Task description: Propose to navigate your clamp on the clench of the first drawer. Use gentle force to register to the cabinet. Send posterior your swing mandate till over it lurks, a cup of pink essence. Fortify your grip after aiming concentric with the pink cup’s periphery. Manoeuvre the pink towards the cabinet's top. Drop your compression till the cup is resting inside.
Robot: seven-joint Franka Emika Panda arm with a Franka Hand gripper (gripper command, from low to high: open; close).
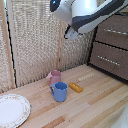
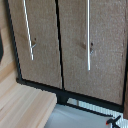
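The pink cup (image 1: pixel 55 76) stands on the wooden table (image 1: pixel 95 102) in front of the reed screen, just behind a blue mug (image 1: pixel 60 91). The dark brown cabinet (image 1: pixel 111 47) fills the exterior view's right, showing two drawer fronts, each with a slim silver bar handle (image 1: pixel 107 59). My arm reaches in from the top, and the gripper (image 1: pixel 70 34) hangs high in the air, well above the cup and off the cabinet's front. The wrist view faces two drawer fronts (image 2: pixel 37 45) with their bar handles (image 2: pixel 88 35). Its fingers are too small and blurred to read.
A small orange block (image 1: pixel 76 87) lies beside the blue mug. A white patterned plate (image 1: pixel 11 109) sits at the table's near corner on the exterior view's left. The pale reed screen (image 1: pixel 35 40) closes off the back.
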